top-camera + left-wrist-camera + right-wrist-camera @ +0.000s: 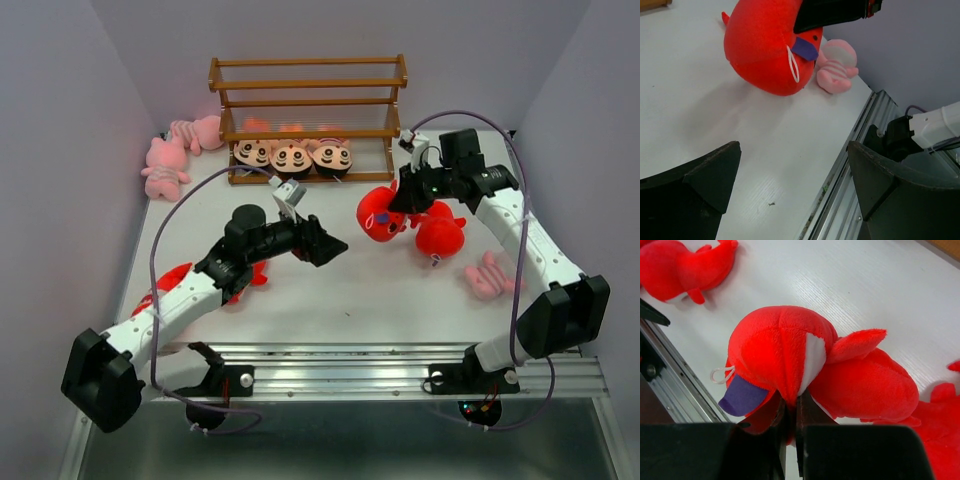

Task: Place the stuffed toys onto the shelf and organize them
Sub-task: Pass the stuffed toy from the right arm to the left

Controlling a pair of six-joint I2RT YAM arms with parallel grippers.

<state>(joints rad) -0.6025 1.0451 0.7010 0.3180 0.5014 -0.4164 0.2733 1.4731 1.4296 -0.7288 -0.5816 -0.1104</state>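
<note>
The right claw (791, 412) pinches 1 red fish (775, 347), which sits at its fingertips, in front of the right end of the shelf (305, 84). The left claw (326, 246) hangs spread wide, near the fish's left.

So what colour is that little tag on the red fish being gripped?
The tag is purple, clearest in the right wrist view.

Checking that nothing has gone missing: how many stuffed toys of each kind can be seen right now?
Pink striped animals: 3
Red fish: 4
Boy dolls: 3
Total: 10
The orange shapes behind the dolls on the shelf are too unclear to count.
</note>
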